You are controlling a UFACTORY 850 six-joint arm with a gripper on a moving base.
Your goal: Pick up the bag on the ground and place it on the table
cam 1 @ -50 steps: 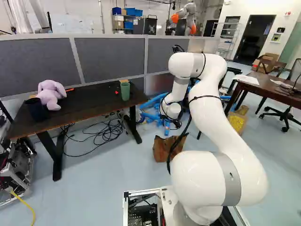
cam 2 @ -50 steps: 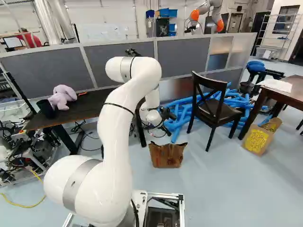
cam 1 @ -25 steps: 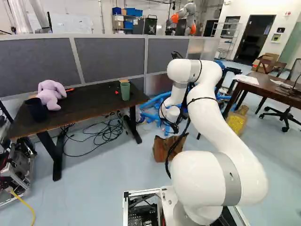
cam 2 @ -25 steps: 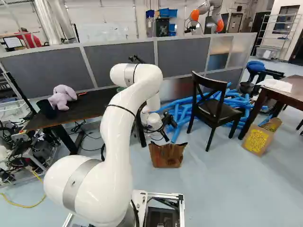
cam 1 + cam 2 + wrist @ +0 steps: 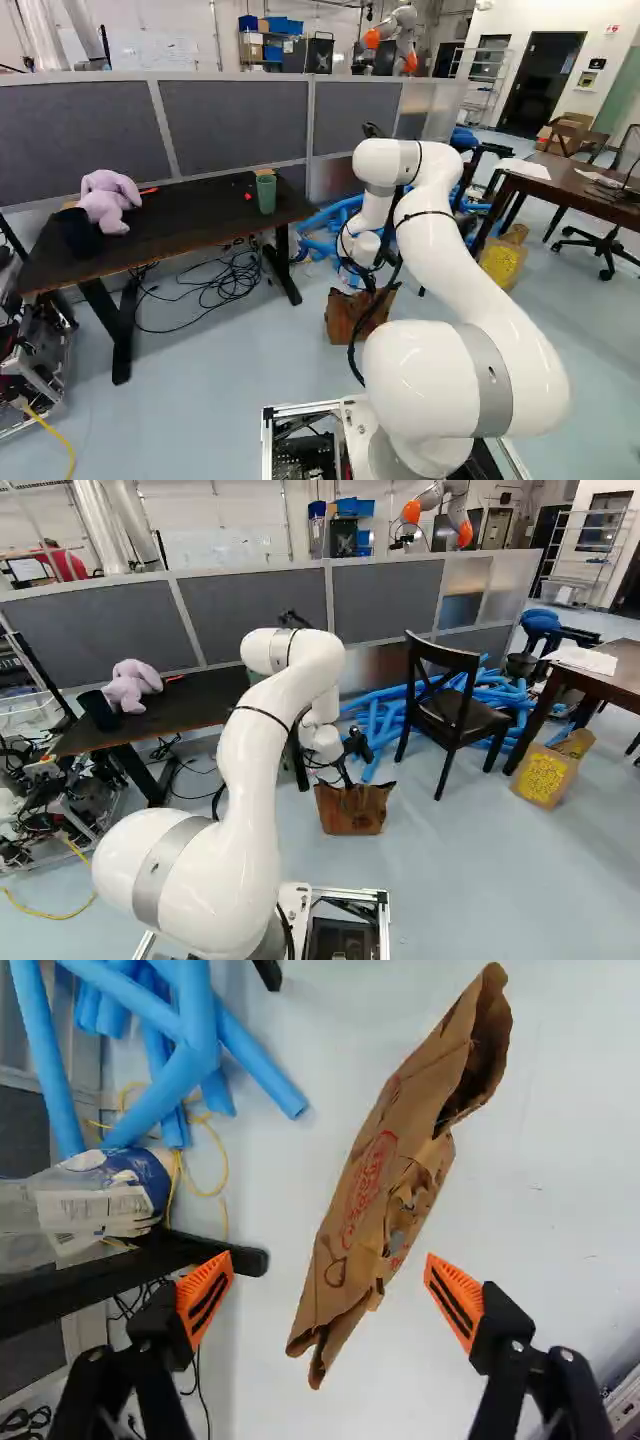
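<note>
Just over the brown paper bag (image 5: pixel 352 810), the gripper (image 5: pixel 346 772) points down in the right base view, its tips overlapping the bag's top edge. The bag stands on the floor beyond the base. Seen from the wrist, the gripper (image 5: pixel 328 1268) is open, its orange pads wide apart. The crumpled bag (image 5: pixel 365 1190) lies ahead of and between them, slanting across the gap, with neither pad on it. The dark table (image 5: pixel 160 232) stands at the left of the left base view.
On the table are a purple plush toy (image 5: pixel 108 202), a dark cup (image 5: pixel 78 232) and a green cup (image 5: pixel 266 193). Blue foam tubes (image 5: pixel 385 715) lie behind the bag, beside a black chair (image 5: pixel 450 705). Another bag (image 5: pixel 550 770) stands farther right. A table leg (image 5: pixel 140 1265) extends beside one finger.
The forearm and gripper have come down toward the bag's top, shifting slightly right in the right base view. The bag and the base have stayed put.
</note>
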